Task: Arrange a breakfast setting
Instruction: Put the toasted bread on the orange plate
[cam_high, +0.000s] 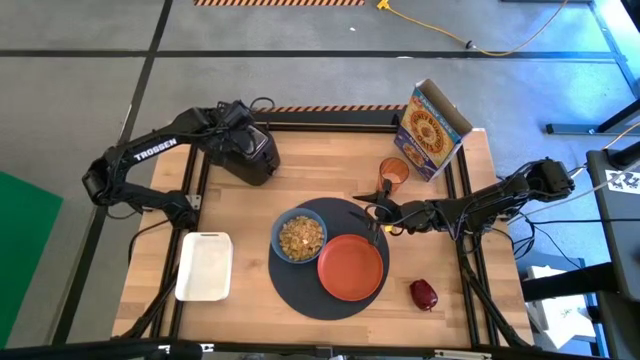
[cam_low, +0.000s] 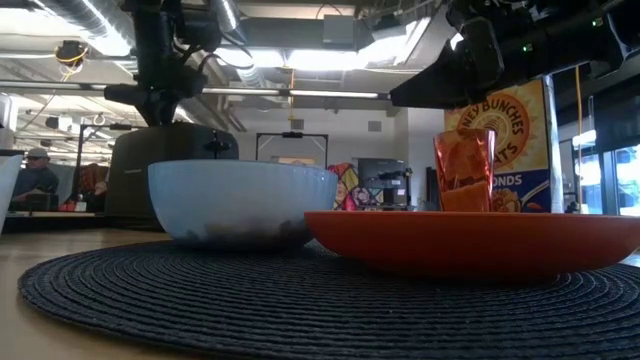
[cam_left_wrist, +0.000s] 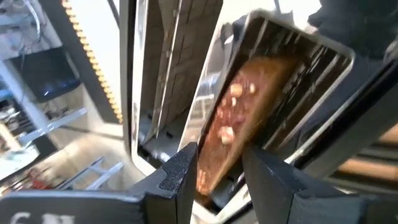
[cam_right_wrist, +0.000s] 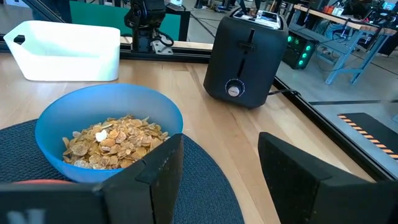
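Note:
My left gripper (cam_high: 243, 135) points down into the black toaster (cam_high: 250, 155) at the table's far left and is shut on the brown toast slice (cam_left_wrist: 249, 106), which stands in the slot. My right gripper (cam_high: 380, 210) is open and empty, hovering over the far edge of the dark-grey mat (cam_high: 300, 290). The blue bowl (cam_high: 300, 237), full of cereal, and the orange plate (cam_high: 350, 267) sit on the mat. The translucent orange cup (cam_high: 394, 172) stands just beyond the mat. The dark-red fruit (cam_high: 423, 294) lies on the table right of the mat. My left gripper pinches the toast slice's upper edge (cam_left_wrist: 217, 155), near one end, between its two fingers (cam_left_wrist: 180, 177). The fingers come from above, pointing down, one on each flat face. The slice stands upright in the toaster's slot.
A cereal box (cam_high: 432, 130) stands at the far right, behind the cup. A white tray (cam_high: 205, 265) lies at the near left. Black frame rails (cam_high: 330, 120) run along the table's edges. Bare wood shows between the toaster and the mat.

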